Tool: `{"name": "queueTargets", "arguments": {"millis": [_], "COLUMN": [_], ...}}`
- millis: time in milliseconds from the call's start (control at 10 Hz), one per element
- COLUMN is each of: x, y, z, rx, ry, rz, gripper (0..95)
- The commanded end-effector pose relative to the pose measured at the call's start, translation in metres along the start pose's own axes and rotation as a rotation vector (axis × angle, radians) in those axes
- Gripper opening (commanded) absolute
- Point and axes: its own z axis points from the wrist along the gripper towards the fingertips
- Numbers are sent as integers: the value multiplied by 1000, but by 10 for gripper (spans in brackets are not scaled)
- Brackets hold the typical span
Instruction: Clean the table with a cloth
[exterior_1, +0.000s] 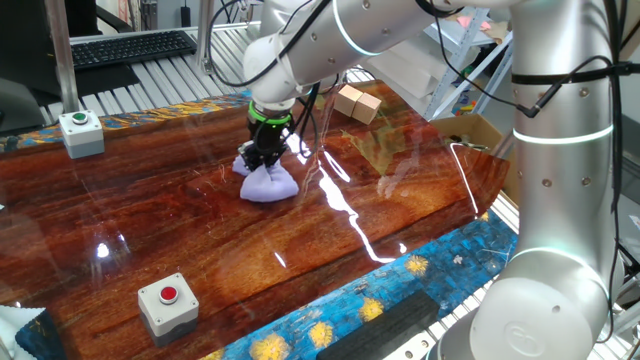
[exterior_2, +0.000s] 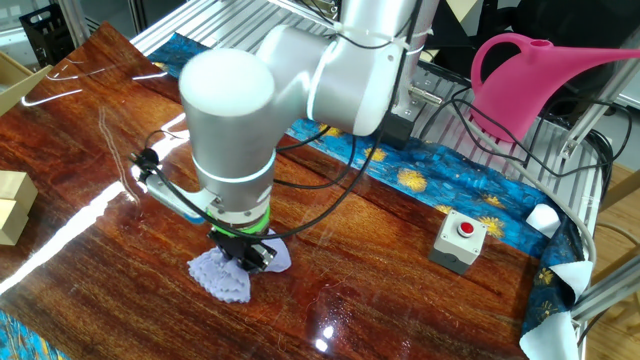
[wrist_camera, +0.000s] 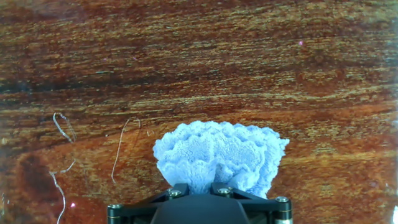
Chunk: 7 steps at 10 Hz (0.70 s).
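Gripper (exterior_1: 265, 158) clamped on the cloth (exterior_1: 268, 184), pressed to the surface (exterior_1: 180, 220); wiping looks underway, thin streaks remaining at nine o'clock.

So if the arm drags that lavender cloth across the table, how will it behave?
The cloth looks soft and bunched in folds, so it will probably flop and deform rather than slide stiffly. Its nubby pile should drag lightly on the glossy table. It seems light; the gripper pinches it.

glossy white rounded arm (exterior_2: 300, 70) segments; black cables looped outside; green ring above the black, screw-studded hand (exterior_1: 265, 152)
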Motion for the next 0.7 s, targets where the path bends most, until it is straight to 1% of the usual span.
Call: {"name": "queueTargets", "arguments": {"millis": [100, 200, 400, 600, 700], "x": [2, 3, 3, 2, 3], "y": [18, 27, 39, 53, 59], "z": [-1, 2, 4, -1, 1], "rx": [4, 6, 9, 12, 14], "ry": [1, -3, -5, 1, -3], "rz": [35, 54, 77, 108, 118], "gripper": [0, 0, 0, 0, 0]}}
